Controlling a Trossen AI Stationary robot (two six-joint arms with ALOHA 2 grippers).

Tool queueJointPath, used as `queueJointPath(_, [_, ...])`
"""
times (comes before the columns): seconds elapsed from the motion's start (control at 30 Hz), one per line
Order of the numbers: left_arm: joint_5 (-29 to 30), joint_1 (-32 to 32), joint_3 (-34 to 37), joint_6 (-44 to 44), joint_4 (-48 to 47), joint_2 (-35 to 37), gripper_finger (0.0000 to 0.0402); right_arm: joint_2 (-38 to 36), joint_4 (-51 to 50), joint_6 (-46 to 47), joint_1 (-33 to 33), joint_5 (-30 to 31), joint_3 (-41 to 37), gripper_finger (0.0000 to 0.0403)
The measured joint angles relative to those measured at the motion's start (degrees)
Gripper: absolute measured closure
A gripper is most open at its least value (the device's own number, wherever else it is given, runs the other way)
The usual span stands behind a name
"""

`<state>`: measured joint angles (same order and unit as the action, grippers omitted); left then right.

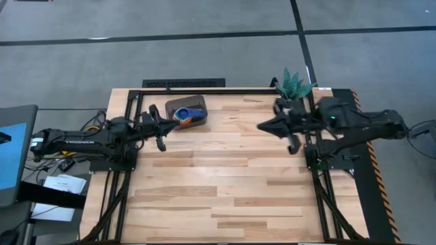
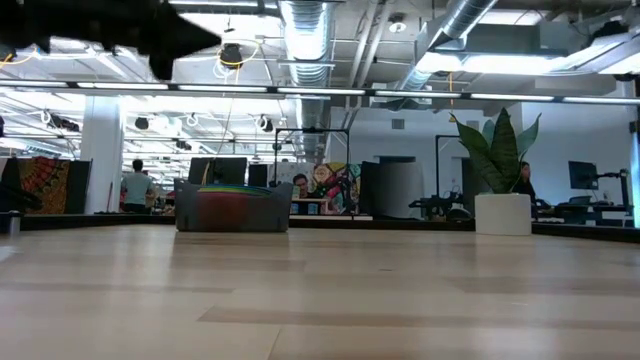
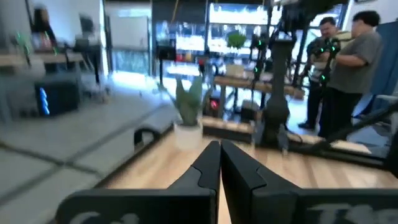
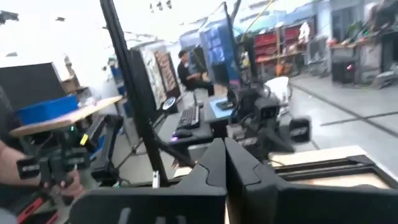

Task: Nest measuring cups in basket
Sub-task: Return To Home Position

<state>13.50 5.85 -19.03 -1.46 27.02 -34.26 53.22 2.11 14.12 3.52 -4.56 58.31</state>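
The left gripper (image 3: 219, 148) hangs over the left rear part of the table (image 1: 225, 190). Its 2 fingers are pressed together and hold nothing. Just beside its tip, to the right, the basket (image 1: 184, 101) stands near the table's rear edge; whether tip and basket touch cannot be told. The basket is a small dark rectangular bin with rounded corners and see-through walls. Inside it lie the measuring cups (image 1: 186, 116), nested into 1 stack. From above, a blue cup shows on top with red, orange and yellow at its edge. In the low view the colours show as bands through the wall. Well apart to the right, the right gripper (image 1: 260, 126) hangs over the right rear part of the table and points toward the basket. Its 2 fingers are likewise closed on nothing. Behind it, at the rear right corner, stands a potted plant (image 1: 294, 85).
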Motion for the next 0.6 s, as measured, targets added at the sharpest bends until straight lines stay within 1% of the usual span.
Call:
queueJointPath(0.1, [-0.03, -0.83, 4.47, -4.34, 1.61, 0.93, 0.0401, -6.29, 0.63, -0.59, 2.98, 3.61, -6.21, 0.0398])
queueJointPath(0.27, [2.75, -2.2, 9.9, -7.48, 7.0, 1.02, 0.0401, -14.92, 3.94, -1.34, 6.2, 5.08, -16.8, 0.0393])
queueJointPath(0.37, [5.33, -2.12, 10.06, -9.68, 6.96, 1.07, 0.0401, -19.22, 4.68, -3.05, 6.39, 8.95, -21.5, 0.0392])
queueJointPath(0.6, [4.9, -2.14, 10.06, -9.91, 6.94, 1.05, 0.0401, -28.64, 3.24, -4.11, 5.58, 9.27, -30.79, 0.0393])
